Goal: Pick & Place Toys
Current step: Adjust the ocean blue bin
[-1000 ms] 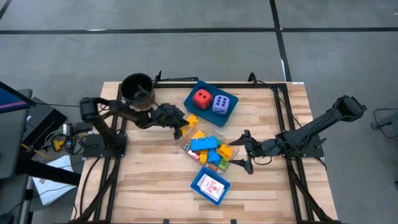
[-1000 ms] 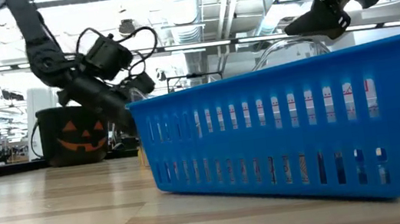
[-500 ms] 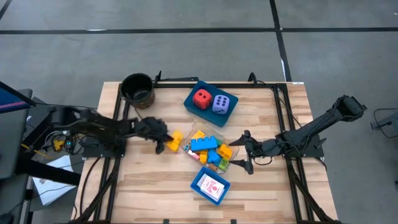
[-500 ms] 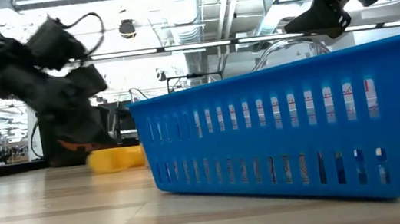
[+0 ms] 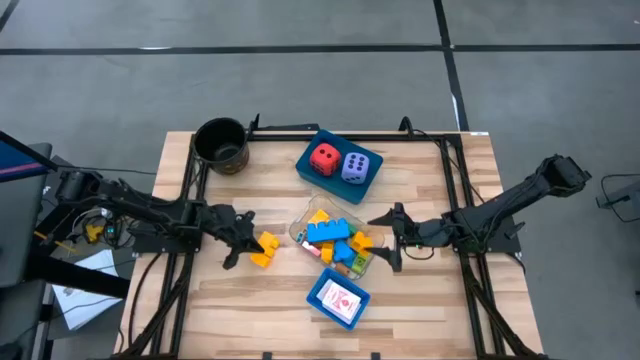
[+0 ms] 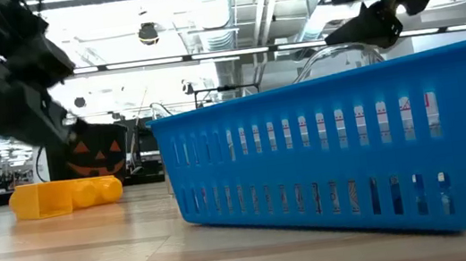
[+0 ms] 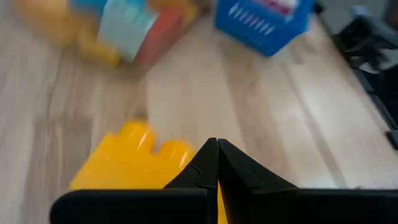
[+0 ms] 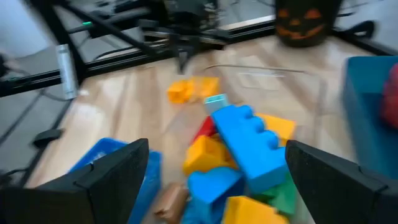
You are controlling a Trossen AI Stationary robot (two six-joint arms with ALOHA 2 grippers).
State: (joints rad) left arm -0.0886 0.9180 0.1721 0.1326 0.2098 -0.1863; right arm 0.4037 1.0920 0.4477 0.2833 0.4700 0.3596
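A yellow brick (image 5: 263,250) (image 7: 134,168) lies flat on the table (image 5: 420,310), left of a heap of blue, yellow, green and red bricks (image 5: 335,240) (image 8: 239,155). My left gripper (image 5: 245,245) (image 7: 217,149) is shut, with its tips at the brick's left end. My right gripper (image 5: 382,240) (image 8: 217,149) hangs open at the heap's right side, above the table, with nothing between its fingers. A red die (image 5: 323,157) and a lavender die (image 5: 354,167) sit in a blue tray (image 5: 371,176). White red-printed cards (image 5: 342,299) lie in a second blue tray (image 5: 322,283). My left gripper has its shut fingertips (image 7: 208,155) over the yellow brick's end toward the table's left (image 7: 180,155), slanting down from the left. I cannot tell whether they touch it. The brick rests flat on the table.
A dark round pot (image 5: 222,143) with a pumpkin face (image 6: 92,158) stands at the far left. The card tray's slatted wall (image 6: 335,153) fills the low view. Black frame rails (image 5: 455,200) run along the table's sides. Bare wood lies near the front left (image 5: 230,320).
My left gripper, shut throughout, has swept from beside the dice tray toward the table's left and near edges. The yellow brick has slid along the table with it, away from the heap, and now lies apart at the heap's left.
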